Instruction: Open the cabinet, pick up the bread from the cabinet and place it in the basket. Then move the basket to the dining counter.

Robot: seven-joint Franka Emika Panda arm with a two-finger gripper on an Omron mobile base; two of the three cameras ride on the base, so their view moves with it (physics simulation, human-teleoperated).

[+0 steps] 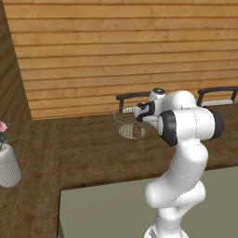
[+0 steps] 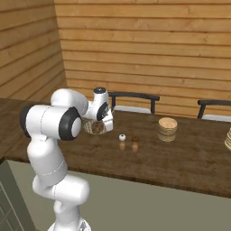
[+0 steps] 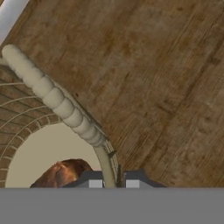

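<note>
Plank wall behind dining counter (image 1: 93,144); gripper (image 3: 113,181) pinched shut on basket (image 1: 130,124) rim, bread (image 3: 61,174) inside, basket apparently just above counter w/ arm over it: last step, carry—next likely lower, set flat, then let go.

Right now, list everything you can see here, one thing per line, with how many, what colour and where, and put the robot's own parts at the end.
dining counter: one, dark brown wood grain, in front of the plank wall
basket: one, pale wire mesh with beige base, held at its rim over the counter
bread: one, dark brown, inside the basket
chairs: two, dark frames, behind the counter
woven stacks: two, tan, on the counter
small round items: two, one white and one brown, on the counter
vase: one, white with pink flowers, far left
gripper: one, dark fingertips, shut on the basket rim
arm: one, white with dark joints
</note>
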